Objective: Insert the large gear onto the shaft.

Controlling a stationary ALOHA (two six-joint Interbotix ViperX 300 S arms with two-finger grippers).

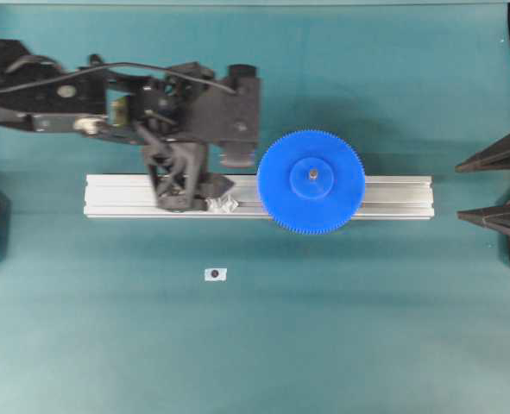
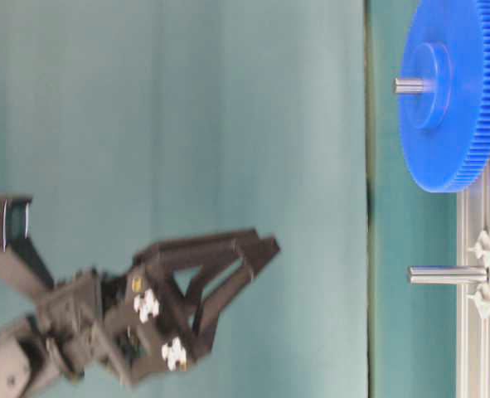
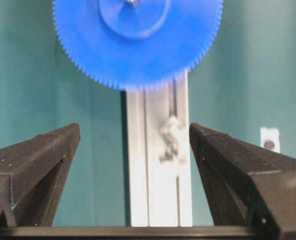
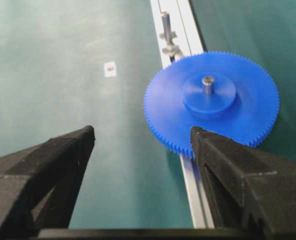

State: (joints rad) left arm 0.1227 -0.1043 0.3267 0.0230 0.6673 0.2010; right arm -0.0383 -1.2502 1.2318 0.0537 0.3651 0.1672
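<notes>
Blue plastic, the large gear (image 1: 311,182) already sits flat on the aluminium rail (image 1: 393,197), with the shaft (image 1: 311,173) poking up through its centre hub, so the insertion looks done and only clearing away seems left. A second bare pin (image 2: 446,274) stands on the rail beside the gear, unused. The left gripper (image 3: 135,150) hangs above that pin, jaws spread and empty; the right gripper (image 4: 142,150) waits well off to the side, also spread, holding nothing. A small white tag (image 1: 215,274) lies on the green mat (image 1: 367,345), clear of everything.

Teal table (image 1: 341,328); aluminium rail (image 1: 393,197); small tag (image 1: 215,274)
</notes>
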